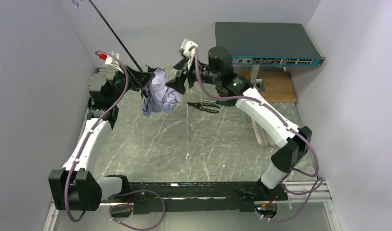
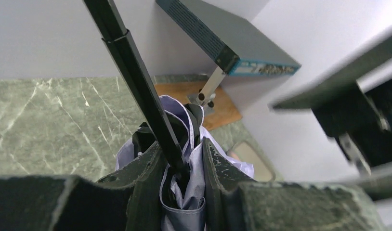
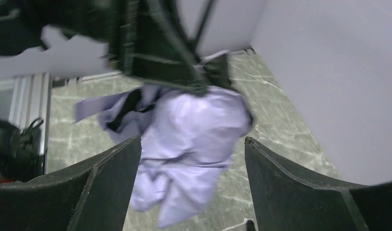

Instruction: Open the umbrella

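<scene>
The umbrella hangs folded above the back of the table, its crumpled lilac canopy [image 1: 159,94] bunched below my left gripper [image 1: 142,77]. The thin black shaft [image 1: 114,36] runs up and to the left to a small pale handle [image 1: 76,3] at the top edge. In the left wrist view, my left gripper [image 2: 182,180] is shut on the shaft [image 2: 136,72] and the fabric around it. My right gripper [image 1: 178,76] sits just right of the canopy. Its fingers [image 3: 107,183] stand wide apart and open, with the lilac fabric [image 3: 194,134] just beyond them and nothing held.
Black-handled pliers [image 1: 203,106] lie on the green marble table [image 1: 194,144] right of the canopy. A grey network switch [image 1: 266,41] stands raised at the back right over a wooden board [image 1: 280,87]. White walls close in on the left, back and right.
</scene>
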Action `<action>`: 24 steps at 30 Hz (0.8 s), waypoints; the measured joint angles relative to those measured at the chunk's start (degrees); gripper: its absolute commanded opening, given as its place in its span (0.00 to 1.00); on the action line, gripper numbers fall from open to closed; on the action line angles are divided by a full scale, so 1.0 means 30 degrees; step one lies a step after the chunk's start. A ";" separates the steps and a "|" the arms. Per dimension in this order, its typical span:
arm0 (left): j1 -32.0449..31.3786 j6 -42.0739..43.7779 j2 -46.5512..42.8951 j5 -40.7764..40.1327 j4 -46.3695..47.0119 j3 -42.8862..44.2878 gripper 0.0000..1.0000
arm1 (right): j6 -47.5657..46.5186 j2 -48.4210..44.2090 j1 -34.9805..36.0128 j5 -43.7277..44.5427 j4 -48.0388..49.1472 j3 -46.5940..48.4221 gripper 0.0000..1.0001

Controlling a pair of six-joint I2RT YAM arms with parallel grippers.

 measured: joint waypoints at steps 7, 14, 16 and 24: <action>-0.1064 0.6018 -0.1071 0.2943 -0.1392 -0.0036 0.00 | 0.4779 0.1800 -0.2237 -0.0328 0.0248 0.2834 0.75; -0.2790 1.0790 -0.1399 0.5705 -0.3679 -0.0036 0.00 | 0.8007 0.3315 -0.1836 -0.2135 0.1829 0.5144 0.73; -0.3031 1.1336 -0.1399 0.6062 -0.4073 -0.0036 0.00 | 0.8626 0.3504 -0.1683 -0.2805 0.2259 0.5187 0.74; -0.3592 1.2757 -0.1413 0.6368 -0.5020 -0.0029 0.00 | 0.8903 0.3643 -0.0918 -0.4379 0.2783 0.4648 0.42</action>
